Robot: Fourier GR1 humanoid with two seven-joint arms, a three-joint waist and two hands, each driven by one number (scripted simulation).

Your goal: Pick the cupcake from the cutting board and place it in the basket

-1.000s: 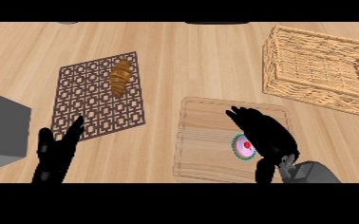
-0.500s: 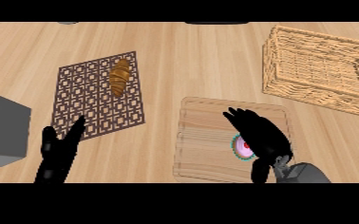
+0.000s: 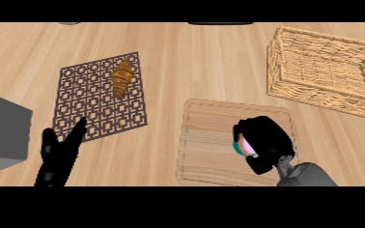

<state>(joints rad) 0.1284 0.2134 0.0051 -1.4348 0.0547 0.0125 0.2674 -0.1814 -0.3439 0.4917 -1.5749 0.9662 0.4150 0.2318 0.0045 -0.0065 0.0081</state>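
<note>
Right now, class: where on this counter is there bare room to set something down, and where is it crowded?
Bare: the counter between mat and basket, and the board's left half. Crowded: the board's right side, where the right hand curls round the cupcake, and the mat's near corner by the left hand.

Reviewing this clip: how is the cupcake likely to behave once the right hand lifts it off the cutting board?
Probably light: the cupcake is small enough that the right hand hides most of it. Its pink top looks soft, so curled fingers may dent it. It may tip if set down tilted in the basket.
</note>
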